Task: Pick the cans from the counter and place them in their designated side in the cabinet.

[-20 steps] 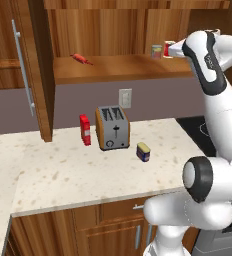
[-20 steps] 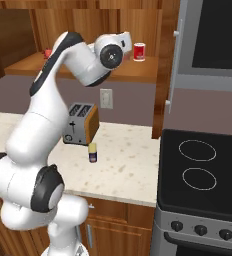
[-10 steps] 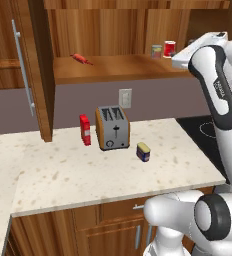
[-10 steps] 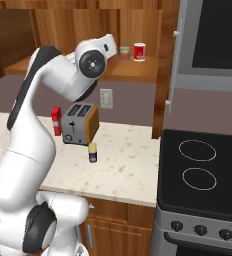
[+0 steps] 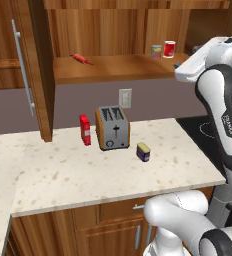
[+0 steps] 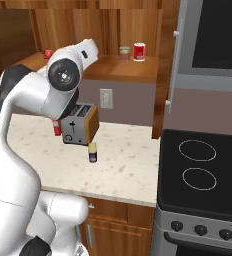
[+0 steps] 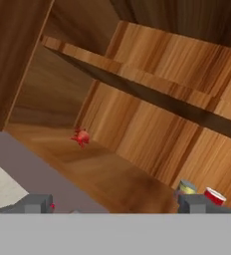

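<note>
Claw [image 7: 112,206], jaws apart and empty beside the cabinet shelf [image 5: 113,67]; next, descend for the squat blue-purple can [image 5: 143,151] on the counter [image 5: 88,175].

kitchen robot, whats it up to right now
The white arm is sorting cans from the counter into the open wooden cabinet. One can, pale on top with a yellow-green label, stands on the shelf beside a red cup. The gripper is open and empty, up near the shelf's right end. The dark blue can with the yellow top waits on the counter, right of the toaster.
</note>
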